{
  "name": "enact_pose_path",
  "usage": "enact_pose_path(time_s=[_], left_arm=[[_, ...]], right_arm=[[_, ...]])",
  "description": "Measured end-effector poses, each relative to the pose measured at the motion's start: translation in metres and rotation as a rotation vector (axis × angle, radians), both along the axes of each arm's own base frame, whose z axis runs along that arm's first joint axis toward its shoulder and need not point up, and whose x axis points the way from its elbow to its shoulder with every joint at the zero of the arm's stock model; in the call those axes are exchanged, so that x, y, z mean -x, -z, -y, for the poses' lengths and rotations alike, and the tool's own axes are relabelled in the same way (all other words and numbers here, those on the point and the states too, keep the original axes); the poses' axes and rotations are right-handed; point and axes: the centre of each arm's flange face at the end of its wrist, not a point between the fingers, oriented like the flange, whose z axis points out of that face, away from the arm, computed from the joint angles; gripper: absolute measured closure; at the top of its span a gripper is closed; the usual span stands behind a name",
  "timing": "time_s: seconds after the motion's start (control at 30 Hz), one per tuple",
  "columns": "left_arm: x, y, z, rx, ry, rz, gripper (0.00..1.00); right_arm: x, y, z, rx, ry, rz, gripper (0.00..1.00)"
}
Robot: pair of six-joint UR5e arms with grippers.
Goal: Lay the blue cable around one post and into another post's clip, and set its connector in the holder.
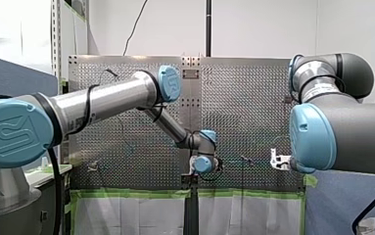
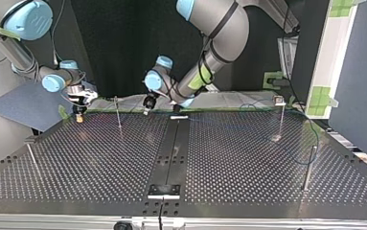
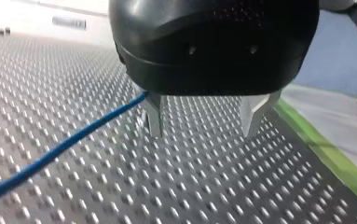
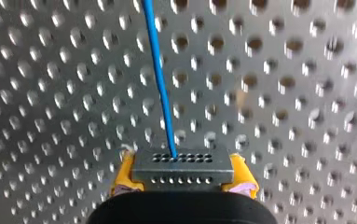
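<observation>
Right claw (image 4: pixel 183 181) is clamped on the grey connector (image 4: pixel 181 163), with its yellow pads pinching both sides. The blue cable (image 4: pixel 160 79) runs straight out of the connector over the perforated table (image 4: pixel 306 93). Left claw (image 3: pixel 204 122) hangs low over the table, metal fingers (image 3: pixel 154 119) wide apart and gripping nothing. The cable passes just beside one finger, on its outer side as far as I can tell.

I'd call this the routing step, barely begun: connector in hand, and no wrap around a post that I can see. Next, I reckon, the left claw has to get the cable between its fingers and pinch lightly. Then the line can be steered around the thin post (image 2: pixel 118 116).

In the top view the cable is only a faint thread, and its path toward the clip-topped post (image 2: pixel 280 115) is hard to follow. The bracket (image 2: pixel 163 190) at the table's near edge may be the holder, but I can't be sure.
</observation>
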Motion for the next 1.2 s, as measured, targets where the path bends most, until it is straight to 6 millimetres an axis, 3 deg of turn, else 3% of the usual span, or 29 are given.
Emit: enact_pose_path(time_s=[0.33, 0.53, 1.2], left_arm=[[0.033, -0.033, 0.021, 0.043, 0.09, 0.03, 0.15], [0.057, -0.024, 0.024, 0.037, 0.11, -0.021, 0.15], [0.09, -0.02, 0.047, 0.121, 0.235, -0.114, 0.15]], right_arm=[[-0.01, -0.012, -0.016, -0.001, -0.04, -0.007, 1.0], [-0.007, -0.018, -0.023, 0.0, -0.038, -0.004, 1.0], [-0.012, -0.013, -0.033, -0.018, -0.066, 0.003, 1.0]])
